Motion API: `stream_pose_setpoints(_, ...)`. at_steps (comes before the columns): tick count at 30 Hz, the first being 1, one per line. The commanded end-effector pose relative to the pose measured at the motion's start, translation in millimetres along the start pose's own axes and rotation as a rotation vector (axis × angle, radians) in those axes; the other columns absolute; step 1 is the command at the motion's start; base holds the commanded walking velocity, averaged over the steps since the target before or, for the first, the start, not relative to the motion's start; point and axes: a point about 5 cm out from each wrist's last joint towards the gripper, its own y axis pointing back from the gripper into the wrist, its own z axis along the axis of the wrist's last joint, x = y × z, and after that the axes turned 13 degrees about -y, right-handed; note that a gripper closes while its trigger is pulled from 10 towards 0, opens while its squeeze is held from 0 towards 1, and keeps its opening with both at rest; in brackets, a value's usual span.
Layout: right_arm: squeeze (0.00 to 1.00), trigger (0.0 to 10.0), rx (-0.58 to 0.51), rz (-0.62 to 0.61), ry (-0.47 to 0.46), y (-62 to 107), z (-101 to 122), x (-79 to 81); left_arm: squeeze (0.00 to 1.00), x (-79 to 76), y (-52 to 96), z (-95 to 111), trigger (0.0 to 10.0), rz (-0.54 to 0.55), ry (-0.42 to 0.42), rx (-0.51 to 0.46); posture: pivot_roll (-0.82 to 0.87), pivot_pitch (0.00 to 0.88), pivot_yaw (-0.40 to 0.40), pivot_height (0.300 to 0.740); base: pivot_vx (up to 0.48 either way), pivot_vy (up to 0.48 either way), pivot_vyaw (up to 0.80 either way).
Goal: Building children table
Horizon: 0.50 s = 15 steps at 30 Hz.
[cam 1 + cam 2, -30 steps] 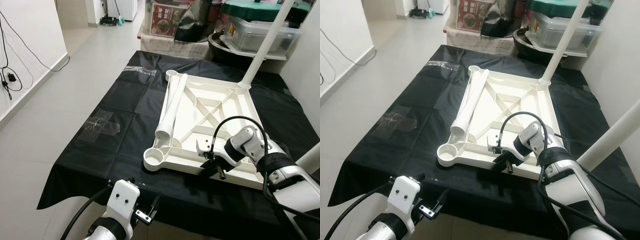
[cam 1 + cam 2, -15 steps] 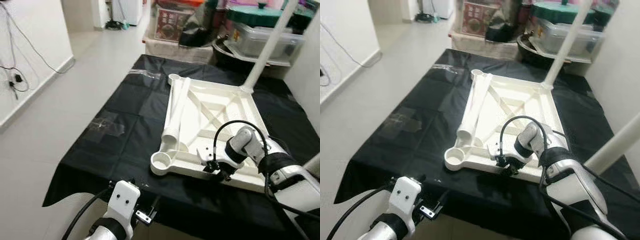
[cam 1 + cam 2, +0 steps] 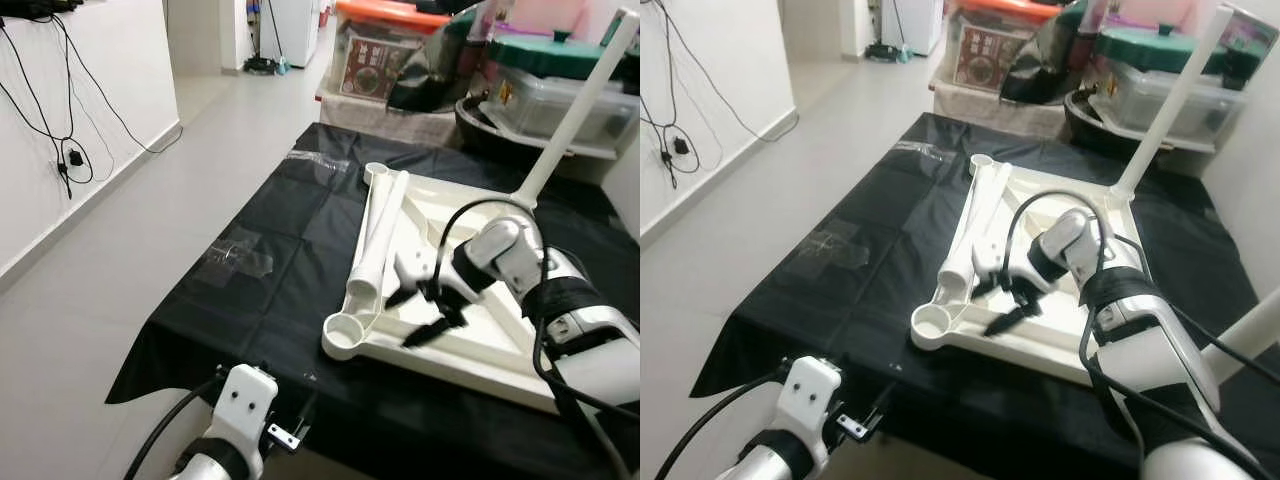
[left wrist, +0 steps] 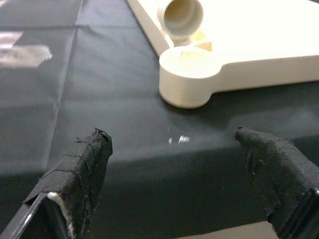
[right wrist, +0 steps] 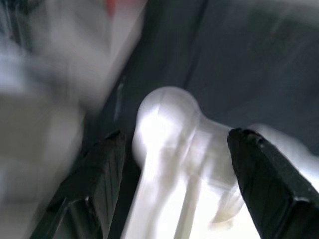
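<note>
A big black cloth (image 3: 270, 225) covers a work table on a pale grey floor (image 3: 120, 240). A white wall (image 3: 70, 90) runs along the robot's left, with black wires (image 3: 60, 130) hanging on it. At the far end of the cloth stand boxes: one with an orange lid (image 3: 392, 17), and a clear tub (image 3: 560, 95) with a green lid. Bits of clear tape (image 3: 235, 262) stick to the cloth.

The white table top (image 3: 480, 330) lies upside down on the cloth. One leg (image 3: 578, 105) stands up from its far corner. Another leg (image 3: 380, 235) lies loose along its left side. The near left corner has a round socket (image 3: 343, 333) with no leg in it.

The right gripper (image 3: 425, 315) hangs over the table top, near the end of the loose leg. Its fingers are spread wide and hold nothing. Its wrist picture is blurry.

The left gripper (image 4: 177, 167) is low at the near edge of the cloth, pointing at the socket. Its fingers (image 4: 82, 169) are wide apart too and hold nothing.
</note>
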Motion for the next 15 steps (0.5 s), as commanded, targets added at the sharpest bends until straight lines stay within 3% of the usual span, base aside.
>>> stream_pose_setpoints(1, 0.0, 10.0, -0.202, 0.033, -0.027, 5.8, 25, 0.9, 0.0, -1.6, 0.2, -4, 10.0, -0.009, 0.004, 0.008, 0.17, 0.01, -0.122, 0.74, 0.0, 0.0, 0.0)
stream_pose_setpoints(2, 0.0, 10.0, -0.312, 0.042, -0.043, 7.3, 38, -0.9, 0.0, -1.5, -0.1, -4, 10.0, -0.009, 0.003, 0.007, 0.17, 0.011, -0.123, 0.74, 0.0, 0.0, 0.0)
stream_pose_setpoints(5, 0.0, 10.0, -0.379, -0.002, -0.077, 2.3, 46, -5.9, 0.0, -1.4, -0.1, -3, 10.0, -0.008, 0.003, 0.006, 0.18, 0.013, -0.124, 0.74, 0.0, 0.0, 0.0)
stream_pose_setpoints(6, 0.0, 10.0, -0.456, -0.201, -0.143, -17.6, 53, -18.9, 0.0, -1.8, 0.2, -3, 10.0, -0.009, 0.003, 0.004, 0.18, 0.016, -0.124, 0.74, 0.0, 0.0, 0.0)
stream_pose_setpoints(7, 0.0, 10.0, -0.456, -0.201, -0.143, -17.6, 53, -18.9, 0.0, -1.8, 0.2, -3, 10.0, -0.009, 0.003, 0.004, 0.18, 0.016, -0.124, 0.74, 0.0, 0.0, 0.0)
stream_pose_setpoints(9, 0.0, 10.0, -0.43, -0.417, -0.251, -36.7, 50, -30.1, 0.0, -2.6, 1.1, -2, 10.0, -0.009, 0.003, 0.004, 0.19, 0.024, -0.125, 0.74, 0.0, 0.0, 0.0)
stream_pose_setpoints(11, 0.0, 10.0, -0.391, -0.618, -0.475, -51.0, 37, -38.6, 0.0, -4.1, 2.5, 0, 10.0, -0.009, 0.003, 0.001, 0.18, 0.037, -0.129, 0.74, 0.0, 0.0, 0.0)
stream_pose_setpoints(12, 0.0, 10.0, -0.391, -0.618, -0.475, -51.0, 37, -38.6, 0.0, -4.1, 2.5, 0, 10.0, -0.009, 0.003, 0.001, 0.18, 0.037, -0.129, 0.74, 0.0, 0.0, 0.0)
stream_pose_setpoints(15, 0.0, 10.0, -0.361, -0.783, -0.573, -61.1, 29, -42.3, 0.0, -6.7, 4.4, 3, 10.0, -0.01, 0.007, -0.004, 0.18, 0.057, -0.133, 0.74, 0.0, 0.0, 0.0)
